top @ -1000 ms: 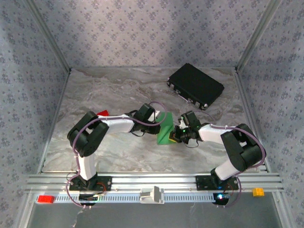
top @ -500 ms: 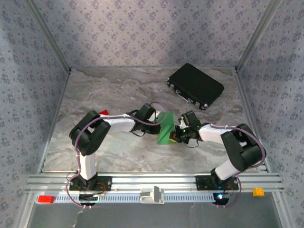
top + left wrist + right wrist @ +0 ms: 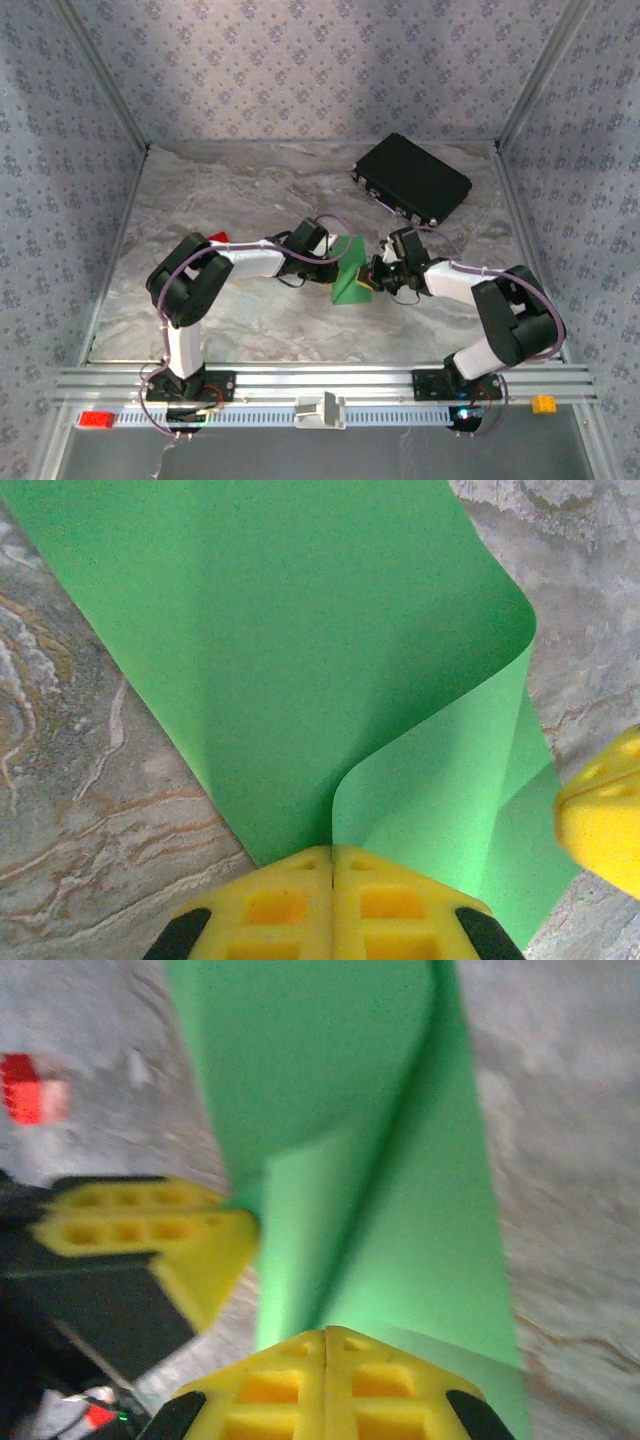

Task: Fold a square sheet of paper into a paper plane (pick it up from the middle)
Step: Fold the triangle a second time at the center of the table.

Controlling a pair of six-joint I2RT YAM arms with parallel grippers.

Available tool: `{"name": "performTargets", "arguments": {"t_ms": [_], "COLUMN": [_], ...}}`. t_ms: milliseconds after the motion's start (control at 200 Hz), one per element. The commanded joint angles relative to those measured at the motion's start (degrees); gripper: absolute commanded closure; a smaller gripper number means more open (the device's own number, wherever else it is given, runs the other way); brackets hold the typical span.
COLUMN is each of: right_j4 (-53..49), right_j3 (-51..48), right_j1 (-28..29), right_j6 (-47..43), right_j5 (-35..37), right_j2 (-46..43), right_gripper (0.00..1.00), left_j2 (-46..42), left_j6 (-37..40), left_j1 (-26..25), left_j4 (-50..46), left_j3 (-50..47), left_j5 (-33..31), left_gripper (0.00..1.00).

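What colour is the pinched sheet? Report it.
Bright green; the square sheet of paper shows best in the left wrist view.

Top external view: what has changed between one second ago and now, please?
The right hand, shut over the square sheet of paper, moved a little up and away from the bases. The left arm's elbow shifted slightly. Both hands stay shut, the right one lifted off the paper. The black case and the red block did not move.
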Motion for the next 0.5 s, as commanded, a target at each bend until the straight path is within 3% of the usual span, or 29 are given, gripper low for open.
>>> {"name": "performTargets", "arguments": {"t_ms": [0, 495], "right_j4": [6.89, 11.28], "right_j3": [0.89, 3.86], "right_j1": [0.0, 2.51], "right_j6": [3.77, 5.9], "right_j5": [-3.39, -3.48], "right_j2": [0.63, 9.9], "right_gripper": [0.99, 0.99], "left_j2": [1.15, 1.24], "left_j6": [-1.06, -0.95], "left_j1": [0.36, 0.35], "left_j4": [-0.03, 0.86], "left_j3": [-0.75, -0.47], "left_j5": [1.12, 1.34], "left_gripper": [1.0, 1.0]}}
